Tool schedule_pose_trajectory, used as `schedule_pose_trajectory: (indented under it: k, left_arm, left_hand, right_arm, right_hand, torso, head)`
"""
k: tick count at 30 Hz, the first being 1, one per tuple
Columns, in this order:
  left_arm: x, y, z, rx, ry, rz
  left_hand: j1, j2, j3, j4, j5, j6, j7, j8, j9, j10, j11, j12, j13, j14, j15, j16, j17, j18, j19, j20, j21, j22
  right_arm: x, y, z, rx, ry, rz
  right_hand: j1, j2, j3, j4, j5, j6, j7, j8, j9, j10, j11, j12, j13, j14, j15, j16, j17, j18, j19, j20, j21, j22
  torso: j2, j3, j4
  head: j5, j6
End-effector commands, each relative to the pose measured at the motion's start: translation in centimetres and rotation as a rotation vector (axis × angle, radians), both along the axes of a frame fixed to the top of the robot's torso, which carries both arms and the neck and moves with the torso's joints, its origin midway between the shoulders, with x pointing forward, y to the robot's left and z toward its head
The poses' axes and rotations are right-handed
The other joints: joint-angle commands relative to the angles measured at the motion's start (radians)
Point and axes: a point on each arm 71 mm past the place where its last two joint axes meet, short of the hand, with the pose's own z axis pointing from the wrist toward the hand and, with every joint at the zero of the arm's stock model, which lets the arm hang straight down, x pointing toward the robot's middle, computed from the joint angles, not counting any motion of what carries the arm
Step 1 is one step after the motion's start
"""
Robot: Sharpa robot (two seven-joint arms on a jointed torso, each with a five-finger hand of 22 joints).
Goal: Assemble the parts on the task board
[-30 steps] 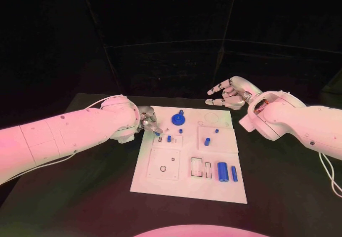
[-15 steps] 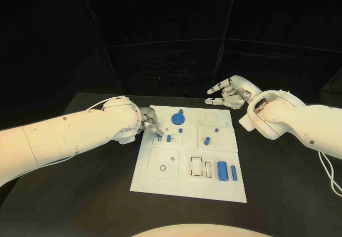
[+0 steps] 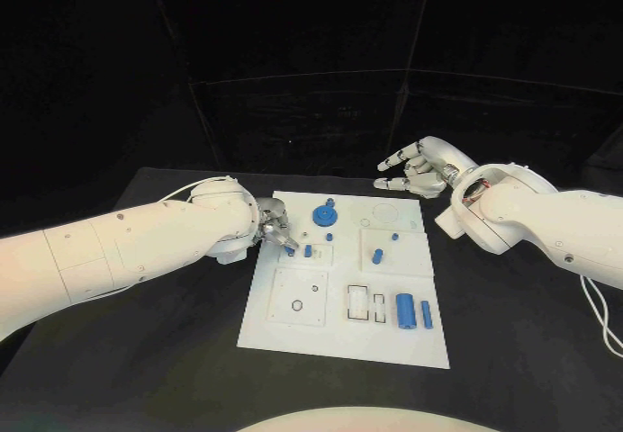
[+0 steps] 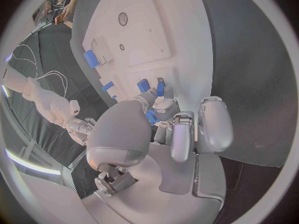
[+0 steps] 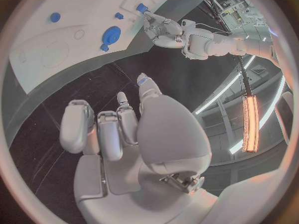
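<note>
The left hand point(image 3: 270, 227) pinches a small blue part point(image 4: 151, 116) in its fingers at the board's point(image 3: 348, 337) left edge, while the right hand point(image 3: 413, 173) hangs past the far edge, fingers apart, holding nothing.

One white task board point(image 3: 340, 342) is seen on one black table point(image 3: 156, 360). Nine blue parts are counted on the board, with the one in the left hand: one round disc with a stem point(image 3: 325, 214), two cylinders lying on their sides, and six small pegs point(image 3: 376, 256). Two white arms are shown, each ending in one silver hand.
</note>
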Motion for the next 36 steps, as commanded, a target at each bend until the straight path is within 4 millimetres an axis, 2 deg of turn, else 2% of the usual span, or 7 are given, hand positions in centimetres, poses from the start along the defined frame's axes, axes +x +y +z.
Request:
schedule_pose_trajectory:
  k: [1, 28, 32, 36]
  left_arm:
    - [-0.11, -0.04, -0.09, 0.017, 0.012, -0.018]
    - [-0.36, -0.37, -0.62, 0.044, 0.048, -0.043]
    - [-0.23, -0.46, -0.66, 0.046, 0.049, -0.042]
    - [-0.06, -0.58, -0.71, 0.047, 0.048, -0.04]
  left_hand:
    - [0.001, 0.006, 0.087, -0.079, 0.005, 0.001, -0.008, 0.005, 0.011, 0.004, 0.001, 0.003, -0.002, 0.104, -0.008, 0.006, 0.263, 0.007, 0.017, -0.009, 0.003, -0.001]
    - [-0.011, 0.007, 0.099, -0.075, 0.005, 0.0, -0.007, 0.008, 0.014, 0.002, 0.001, -0.001, -0.007, 0.104, -0.008, 0.006, 0.263, 0.008, 0.016, -0.009, -0.001, -0.005]
    - [-0.038, 0.0, 0.095, -0.06, 0.005, 0.006, -0.008, 0.015, 0.018, 0.0, 0.002, -0.002, -0.009, 0.104, -0.007, 0.006, 0.263, 0.008, 0.015, -0.009, -0.003, -0.006]
    - [-0.089, -0.01, 0.075, -0.024, 0.005, 0.013, -0.009, 0.02, 0.021, 0.001, 0.001, -0.002, -0.01, 0.104, -0.007, 0.006, 0.263, 0.008, 0.015, -0.009, -0.004, -0.005]
  right_arm:
    - [-0.02, 0.1, 0.14, 0.0, -0.004, 0.009]
    - [-0.02, 0.15, 0.14, 0.001, -0.004, 0.011]
    - [-0.02, 0.16, 0.14, 0.001, -0.004, 0.011]
    - [-0.01, 0.19, 0.14, 0.001, -0.004, 0.011]
  right_hand:
    - [-0.003, 0.01, -0.004, -0.003, -0.001, 0.006, -0.003, 0.003, -0.001, -0.006, 0.002, -0.005, 0.041, 0.068, -0.005, -0.007, 0.083, 0.004, -0.007, 0.0, -0.003, -0.001]
    - [-0.003, 0.01, -0.004, -0.003, -0.001, 0.006, -0.003, 0.003, -0.001, -0.006, 0.002, -0.005, 0.041, 0.068, -0.005, -0.007, 0.083, 0.004, -0.007, 0.0, -0.003, -0.001]
    - [-0.003, 0.01, -0.004, -0.003, -0.001, 0.006, -0.003, 0.003, -0.001, -0.006, 0.002, -0.005, 0.041, 0.068, -0.005, -0.007, 0.083, 0.004, -0.007, 0.0, -0.003, -0.001]
    - [-0.002, 0.012, -0.006, -0.003, 0.0, 0.007, -0.003, 0.004, -0.001, -0.006, 0.002, -0.005, 0.041, 0.067, -0.006, -0.008, 0.082, 0.004, -0.007, 0.0, -0.004, -0.003]
  torso:
    - [0.0, -0.0001, -0.0003]
    - [0.0, -0.0002, -0.0004]
    - [0.0, 0.0002, -0.0011]
    - [0.0, 0.0001, -0.0009]
  head:
    - [0.0, -0.001]
    - [0.002, -0.005]
    - [0.002, -0.005]
    - [0.001, -0.005]
